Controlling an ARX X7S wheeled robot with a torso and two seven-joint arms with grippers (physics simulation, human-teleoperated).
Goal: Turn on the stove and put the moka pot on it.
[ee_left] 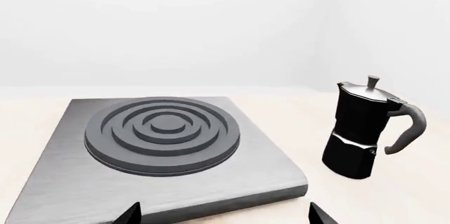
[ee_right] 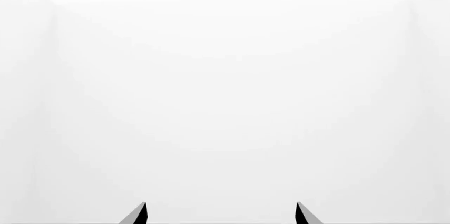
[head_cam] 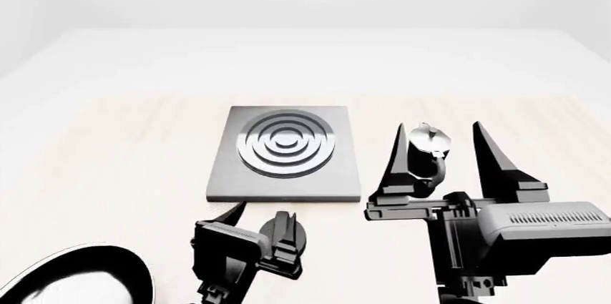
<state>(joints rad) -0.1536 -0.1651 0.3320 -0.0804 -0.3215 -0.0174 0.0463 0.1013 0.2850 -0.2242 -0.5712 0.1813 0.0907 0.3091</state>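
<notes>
The stove (head_cam: 285, 152) is a flat grey plate with a raised ring burner, lying mid-table; it fills the left wrist view too (ee_left: 163, 129). Its knob shows at the near edge, partly behind my left gripper. The moka pot (ee_left: 362, 129), black with a silver lid, stands upright on the table just right of the plate. In the head view the moka pot (head_cam: 425, 155) appears between the spread fingers of my right gripper (head_cam: 438, 129). The right gripper (ee_right: 221, 213) is open and its own camera sees only white wall. My left gripper (ee_left: 223, 216) is open at the plate's near edge (head_cam: 260, 217), holding nothing.
A black frying pan (head_cam: 134, 275) sits at the near left corner of the head view, left of my left arm. The light wooden table (head_cam: 114, 146) stretches left of and behind the stove to a white wall.
</notes>
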